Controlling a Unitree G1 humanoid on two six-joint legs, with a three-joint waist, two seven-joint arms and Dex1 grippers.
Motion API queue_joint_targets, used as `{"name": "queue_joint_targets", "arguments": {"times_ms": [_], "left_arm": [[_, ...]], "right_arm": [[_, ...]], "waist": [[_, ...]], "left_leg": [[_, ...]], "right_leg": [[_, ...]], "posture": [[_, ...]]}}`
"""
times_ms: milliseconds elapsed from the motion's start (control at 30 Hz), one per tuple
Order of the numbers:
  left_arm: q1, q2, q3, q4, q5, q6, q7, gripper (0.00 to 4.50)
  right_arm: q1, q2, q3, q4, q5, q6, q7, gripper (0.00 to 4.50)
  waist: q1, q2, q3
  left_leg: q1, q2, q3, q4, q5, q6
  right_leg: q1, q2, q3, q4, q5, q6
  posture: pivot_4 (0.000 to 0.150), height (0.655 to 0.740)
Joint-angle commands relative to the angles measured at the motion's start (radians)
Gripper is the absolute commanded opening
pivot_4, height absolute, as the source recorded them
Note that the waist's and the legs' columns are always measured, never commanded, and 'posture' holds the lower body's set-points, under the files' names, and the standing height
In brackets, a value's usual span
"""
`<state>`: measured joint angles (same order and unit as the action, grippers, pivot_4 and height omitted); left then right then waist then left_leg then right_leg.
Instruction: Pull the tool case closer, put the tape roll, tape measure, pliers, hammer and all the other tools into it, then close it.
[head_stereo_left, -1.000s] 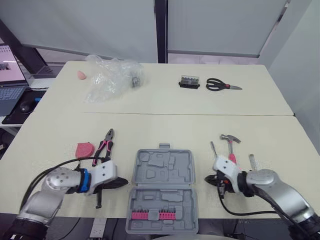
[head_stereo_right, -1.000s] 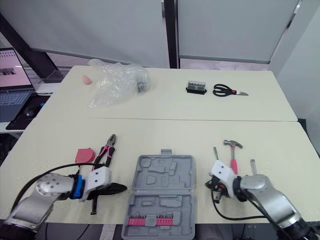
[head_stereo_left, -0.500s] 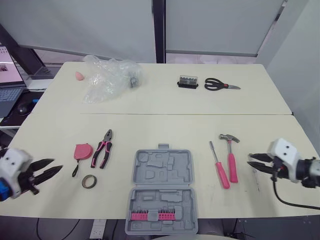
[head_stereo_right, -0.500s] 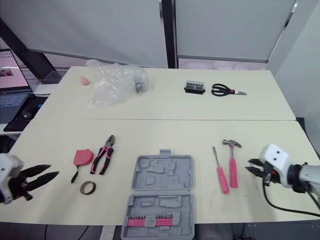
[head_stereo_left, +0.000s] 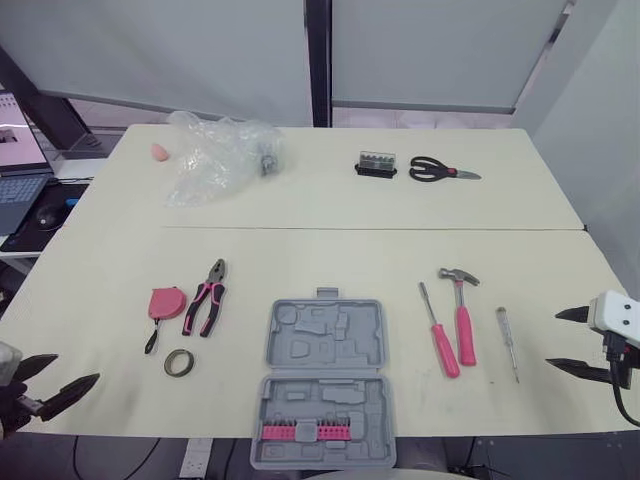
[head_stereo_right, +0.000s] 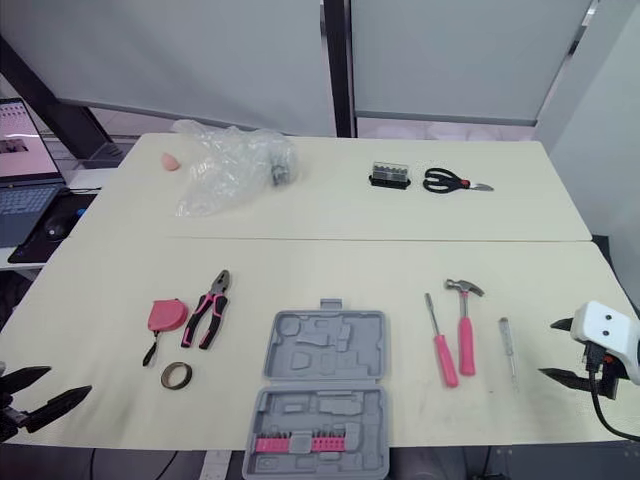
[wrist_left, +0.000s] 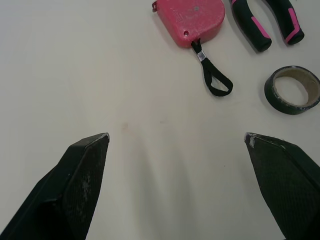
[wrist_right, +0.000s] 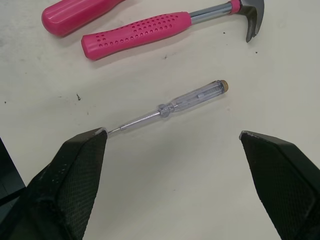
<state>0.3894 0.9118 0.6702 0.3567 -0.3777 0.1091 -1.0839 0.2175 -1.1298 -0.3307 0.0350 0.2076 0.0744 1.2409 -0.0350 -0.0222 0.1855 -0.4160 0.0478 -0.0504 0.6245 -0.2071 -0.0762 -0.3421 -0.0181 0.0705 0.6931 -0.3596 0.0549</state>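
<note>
The left gripper (head_stereo_left: 72, 368) hangs at the near left corner of the table (head_stereo_left: 330, 260), its two black fingers spread wide and holding nothing; bare tabletop lies between the tips. The right gripper (head_stereo_left: 553, 338) is at the near right edge, also wide open and empty, with its fingers pointing in toward the tools.

Nearest the left gripper is the tape roll (head_stereo_left: 179, 362), lying flat, with open table between the two. Just beyond it are the pink tape measure (head_stereo_left: 167, 302), its black strap trailing toward the roll, and the pink-and-black pliers (head_stereo_left: 205, 297) beside it, close but apart.

Nearest the right gripper is a thin clear-handled screwdriver (wrist_right: 172, 106), apart from the fingers. Past it lie the pink-handled hammer (head_stereo_left: 462, 318) and a pink-handled screwdriver (head_stereo_left: 438, 335), side by side.

The tool case (head_stereo_left: 324, 385) lies open and flat in the middle at the near edge, with a row of pink bits in its near half. No lettering on it can be read. There is clear table on both sides of it.

On the far table are scissors (head_stereo_left: 440, 170), a small black box (head_stereo_left: 377, 164) and a crumpled plastic bag (head_stereo_left: 215, 155)
</note>
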Motion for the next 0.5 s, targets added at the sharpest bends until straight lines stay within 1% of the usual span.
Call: {"name": "queue_joint_targets", "arguments": {"times_ms": [33, 100, 167, 300, 500], "left_arm": [[0.028, -0.007, 0.042, -0.054, -0.016, 0.013, 0.015, 4.5], [0.049, -0.012, 0.044, -0.09, -0.018, 0.022, 0.016, 4.5], [0.081, -0.021, 0.044, -0.132, -0.015, 0.03, 0.013, 4.5], [0.156, -0.039, 0.047, -0.225, -0.014, 0.055, 0.004, 4.5], [0.239, -0.058, 0.052, -0.416, -0.031, 0.082, -0.022, 4.5]], "right_arm": [[-0.04, 0.002, 0.007, -0.001, 0.003, -0.034, 0.003, 4.48], [-0.082, 0.02, 0.03, -0.026, 0.02, -0.035, -0.002, 4.48], [-0.139, 0.045, 0.074, -0.091, 0.056, 0.001, 0.001, 4.48], [-0.293, 0.102, 0.221, -0.238, 0.101, 0.07, 0.031, 4.48], [-0.535, 0.226, 0.409, -0.372, 0.217, 0.281, 0.051, 4.48]], "waist": [[-0.002, 0.0, 0.0], [-0.006, 0.0, 0.0], [-0.013, 0.0, 0.0], [-0.022, 0.0, 0.0], [-0.012, 0.0, 0.001]], "left_leg": [[0.0, 0.0, 0.0, 0.0, 0.0, 0.0], [0.0, 0.0, 0.001, 0.0, 0.0, 0.0], [0.0, 0.0, 0.0, 0.0, 0.0, 0.0], [0.0, 0.0, 0.0, 0.0, 0.0, 0.0], [0.0, 0.0, -0.001, 0.0, 0.0, 0.0]], "right_leg": [[0.0, 0.0, 0.0, 0.0, 0.0, 0.0], [0.0, 0.0, 0.001, 0.0, 0.0, 0.0], [0.0, 0.0, 0.001, 0.0, 0.0, 0.0], [0.0, 0.0, 0.0, 0.002, 0.0, 0.0], [0.0, -0.001, 0.0, 0.001, 0.0, 0.0]], "posture": [[0.15, 0.74], [0.15, 0.74], [0.15, 0.74], [0.15, 0.74], [0.15, 0.74]]}}
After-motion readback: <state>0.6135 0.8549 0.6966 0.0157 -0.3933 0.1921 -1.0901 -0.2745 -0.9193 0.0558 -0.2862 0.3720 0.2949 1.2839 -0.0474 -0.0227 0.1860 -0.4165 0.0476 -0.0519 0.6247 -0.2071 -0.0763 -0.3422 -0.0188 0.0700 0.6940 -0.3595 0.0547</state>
